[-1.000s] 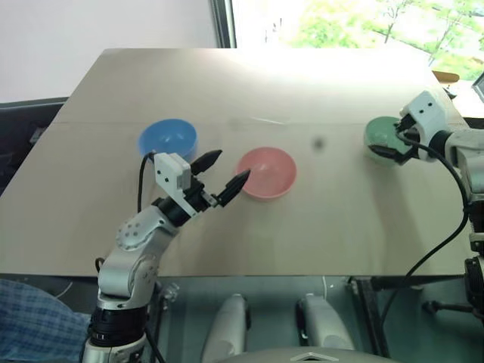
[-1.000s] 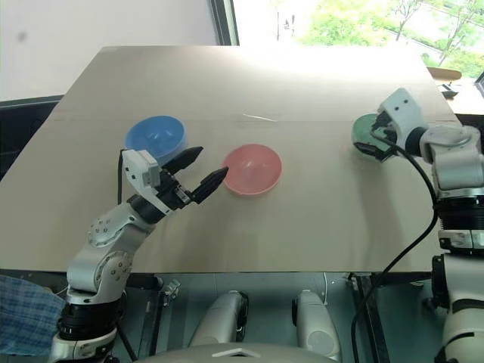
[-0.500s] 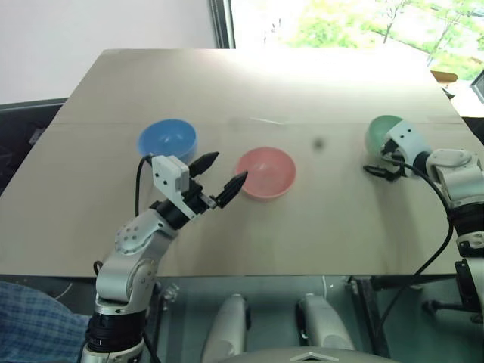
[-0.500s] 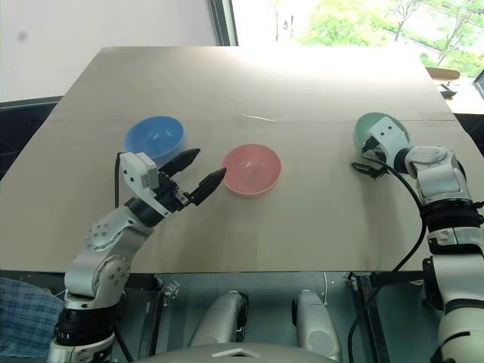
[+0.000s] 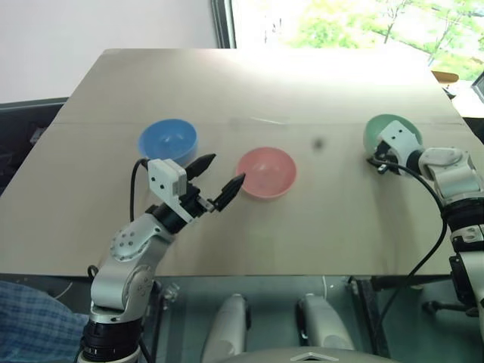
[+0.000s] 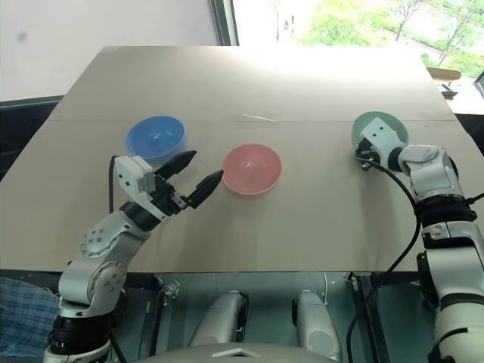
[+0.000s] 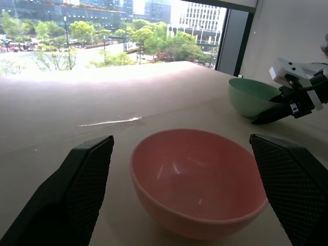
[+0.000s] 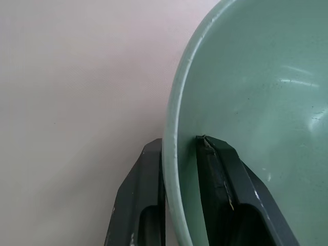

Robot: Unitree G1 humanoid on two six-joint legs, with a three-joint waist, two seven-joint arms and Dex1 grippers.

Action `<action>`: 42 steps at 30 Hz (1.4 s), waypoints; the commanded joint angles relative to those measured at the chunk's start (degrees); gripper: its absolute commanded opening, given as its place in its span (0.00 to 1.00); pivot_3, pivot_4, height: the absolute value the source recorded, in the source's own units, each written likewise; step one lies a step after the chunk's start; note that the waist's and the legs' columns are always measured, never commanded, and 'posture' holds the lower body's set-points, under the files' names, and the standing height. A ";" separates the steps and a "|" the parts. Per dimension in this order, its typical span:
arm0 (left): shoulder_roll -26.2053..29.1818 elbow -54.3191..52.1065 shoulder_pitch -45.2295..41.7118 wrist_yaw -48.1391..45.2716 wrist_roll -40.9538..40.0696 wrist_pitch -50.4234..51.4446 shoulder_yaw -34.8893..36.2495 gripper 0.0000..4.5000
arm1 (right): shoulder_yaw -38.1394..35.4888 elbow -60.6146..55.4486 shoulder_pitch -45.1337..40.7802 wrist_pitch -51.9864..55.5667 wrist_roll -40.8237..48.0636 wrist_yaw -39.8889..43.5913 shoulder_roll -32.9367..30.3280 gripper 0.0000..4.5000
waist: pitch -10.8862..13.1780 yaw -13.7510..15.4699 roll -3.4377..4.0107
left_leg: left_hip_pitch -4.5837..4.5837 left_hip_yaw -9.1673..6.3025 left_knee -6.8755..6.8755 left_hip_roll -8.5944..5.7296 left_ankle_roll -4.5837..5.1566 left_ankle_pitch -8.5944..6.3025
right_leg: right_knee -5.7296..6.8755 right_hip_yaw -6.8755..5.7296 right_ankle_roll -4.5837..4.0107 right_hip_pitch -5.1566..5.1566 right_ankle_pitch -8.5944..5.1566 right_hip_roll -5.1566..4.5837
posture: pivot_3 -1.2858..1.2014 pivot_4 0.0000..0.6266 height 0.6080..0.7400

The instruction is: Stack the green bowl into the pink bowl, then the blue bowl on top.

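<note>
Three plain round plastic bowls, same size, all upright, mouth up, empty, spread in rough row, well apart. Blue bowl (image 5: 167,141) at left. Pink bowl (image 5: 265,172) in middle, slightly nearer than blue one. Green bowl (image 5: 384,129) at far right; its near rim pinched between fingers (image 8: 218,177) of right hand (image 6: 367,157), one inside, one outside.

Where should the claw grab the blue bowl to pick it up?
By its thin rim. The blue bowl sits upright and open, so one finger can slip inside and one outside, coming down on the near edge, likely from the open left claw beside it.
</note>
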 commanded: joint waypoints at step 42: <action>0.38 2.32 -1.54 2.39 4.47 -2.65 2.50 1.00 | 2.48 -53.38 -1.28 29.25 20.28 8.14 9.41 0.71 | 0.00 0.56 -0.01 | -0.15 -0.40 0.03 0.00 0.00 0.00 | -0.01 -0.39 -0.01 -0.01 0.00 0.00 | 0.52 0.24 1.00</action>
